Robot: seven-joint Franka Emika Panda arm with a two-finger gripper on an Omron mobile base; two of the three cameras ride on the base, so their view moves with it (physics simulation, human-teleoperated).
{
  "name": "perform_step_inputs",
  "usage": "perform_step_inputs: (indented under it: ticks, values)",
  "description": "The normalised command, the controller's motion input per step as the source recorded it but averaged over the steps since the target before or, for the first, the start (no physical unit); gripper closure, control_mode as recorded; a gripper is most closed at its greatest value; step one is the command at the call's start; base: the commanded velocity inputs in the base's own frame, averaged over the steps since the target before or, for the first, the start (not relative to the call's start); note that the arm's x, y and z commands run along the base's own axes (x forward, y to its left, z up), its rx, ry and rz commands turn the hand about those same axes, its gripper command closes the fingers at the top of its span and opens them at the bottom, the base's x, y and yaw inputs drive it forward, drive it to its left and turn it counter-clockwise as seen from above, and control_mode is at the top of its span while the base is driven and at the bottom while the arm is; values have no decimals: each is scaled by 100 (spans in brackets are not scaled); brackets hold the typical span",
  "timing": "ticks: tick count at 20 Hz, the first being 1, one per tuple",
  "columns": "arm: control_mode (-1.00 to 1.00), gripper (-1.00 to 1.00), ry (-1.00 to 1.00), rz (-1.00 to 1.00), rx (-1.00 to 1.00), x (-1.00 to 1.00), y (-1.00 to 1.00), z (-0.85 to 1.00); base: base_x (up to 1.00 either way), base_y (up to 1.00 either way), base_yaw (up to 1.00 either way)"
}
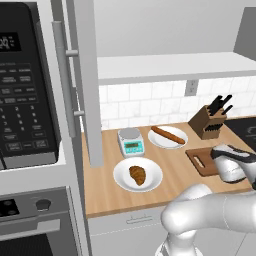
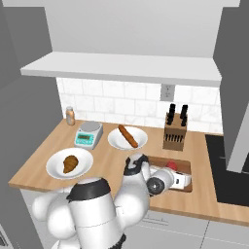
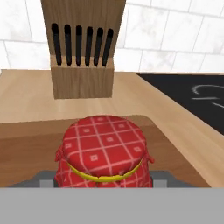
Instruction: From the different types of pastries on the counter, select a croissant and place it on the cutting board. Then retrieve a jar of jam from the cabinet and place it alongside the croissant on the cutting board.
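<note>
The jam jar (image 3: 104, 151) has a red checked cloth cover tied with a yellow band and sits low over the dark cutting board (image 3: 26, 144), between the gripper (image 3: 104, 177) fingers, which appear closed on it. The croissant (image 1: 137, 174), golden-brown and ridged, lies on a white plate (image 1: 121, 175) well to the left. A knife block (image 3: 83, 48) stands beyond the board.

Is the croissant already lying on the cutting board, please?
No, the croissant lies on a white plate, apart from the cutting board.
</note>
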Motion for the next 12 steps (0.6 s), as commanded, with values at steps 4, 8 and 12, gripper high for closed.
perform_step_inputs:
  ticks: [4, 8, 12]
  values:
    - [-100, 100, 0, 0, -8, 13, -9, -36, 0, 0, 0]
    - [-100, 100, 5, 0, -5, 3, -5, -38, 0, 0, 0]
    - [-100, -100, 21, 0, -1, 0, 10, -53, 0, 0, 0]
